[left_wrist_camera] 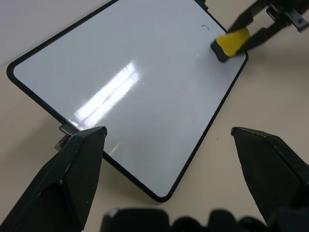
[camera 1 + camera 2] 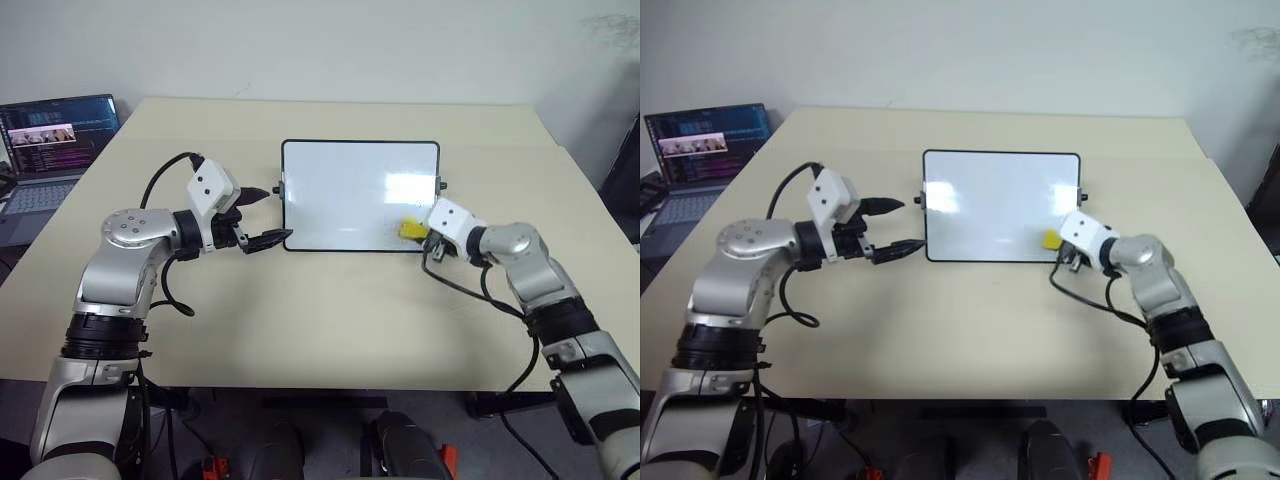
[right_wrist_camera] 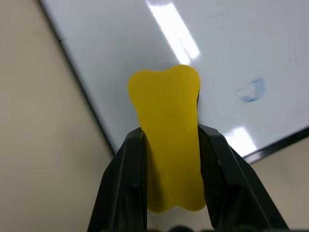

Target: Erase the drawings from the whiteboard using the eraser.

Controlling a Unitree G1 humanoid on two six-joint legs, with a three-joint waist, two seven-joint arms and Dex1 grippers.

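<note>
the whiteboard (image 2: 340,190) lies flat on the beige table (image 2: 320,330), centred ahead of the robot, long side across. its surface reads almost clean: one faint blue remnant of the drawings (image 3: 252,90) sits near the board's right-hand near corner, a small curved smear. no other marks can be made out.

the right gripper (image 3: 169,145) holds the yellow eraser (image 3: 166,135), jaws clamped on its two long sides, the block standing out beyond the fingertips. in the head view the eraser is at about 4 o'clock on the board, over that near right corner, on or just above the surface; contact cannot be confirmed. the blue remnant lies just beside the eraser, toward the right edge of the frame.

the left gripper (image 2: 262,215) hovers just off the board's left edge, at 9 o'clock from it, jaws wide and empty. a laptop (image 2: 45,160) stands open at the table's far left, clear of the work.

judgement: wiping is in hand and near its end. the next move calls for the eraser's dark face pressed flat and swept sideways across the remaining smear, without running off the frame. the left gripper is placed to steady the board should it slide.
</note>
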